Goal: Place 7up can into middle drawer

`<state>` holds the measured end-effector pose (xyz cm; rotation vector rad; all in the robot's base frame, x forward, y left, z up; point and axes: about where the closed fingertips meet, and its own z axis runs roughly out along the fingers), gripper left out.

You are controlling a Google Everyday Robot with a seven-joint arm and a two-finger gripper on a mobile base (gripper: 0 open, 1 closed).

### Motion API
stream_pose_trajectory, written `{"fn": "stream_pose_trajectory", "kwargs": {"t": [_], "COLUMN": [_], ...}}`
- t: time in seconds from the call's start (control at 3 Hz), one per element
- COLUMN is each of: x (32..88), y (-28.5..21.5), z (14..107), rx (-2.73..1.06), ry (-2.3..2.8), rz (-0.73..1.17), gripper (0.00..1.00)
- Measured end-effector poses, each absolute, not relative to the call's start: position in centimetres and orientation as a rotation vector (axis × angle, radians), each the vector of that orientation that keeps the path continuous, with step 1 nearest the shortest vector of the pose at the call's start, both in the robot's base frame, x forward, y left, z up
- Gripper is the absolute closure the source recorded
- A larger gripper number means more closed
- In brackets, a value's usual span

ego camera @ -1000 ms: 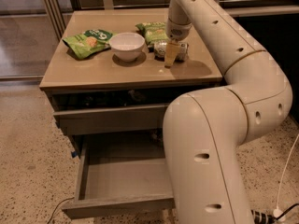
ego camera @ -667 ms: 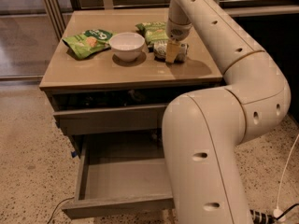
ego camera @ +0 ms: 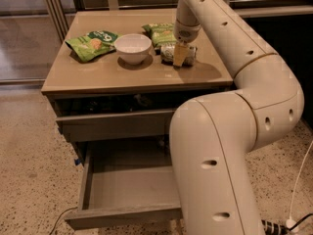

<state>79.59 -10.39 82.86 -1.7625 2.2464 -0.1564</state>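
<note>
The 7up can point(ego camera: 167, 53) lies on its side on the tabletop point(ego camera: 98, 75), just right of the white bowl point(ego camera: 132, 47). My gripper point(ego camera: 180, 56) reaches straight down from the arm onto the middle of the can and covers part of it. The middle drawer point(ego camera: 131, 189) is pulled out below the table, with a bare grey floor and low side walls. My arm's large lower segment point(ego camera: 215, 170) hides the drawer's right part.
Two green snack bags lie on the tabletop, one at the left point(ego camera: 92, 44) and one behind the can point(ego camera: 160, 32). The drawer above point(ego camera: 117, 103) is slightly open with a dark cluttered inside. A cable point(ego camera: 298, 185) runs along the floor at the right.
</note>
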Motion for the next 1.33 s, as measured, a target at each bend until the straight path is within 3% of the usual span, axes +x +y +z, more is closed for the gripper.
{"fn": "stream_pose_trajectory", "kwargs": {"t": [0.67,1.33], "x": [78.4,71.7], "y": [-11.7,-16.1], "z": [84.8,92.7], "rx": [-1.712,-1.593], "ry": [2.244,2.239], "rz": [-0.153,-0.251], "gripper": [1.0,1.0]}}
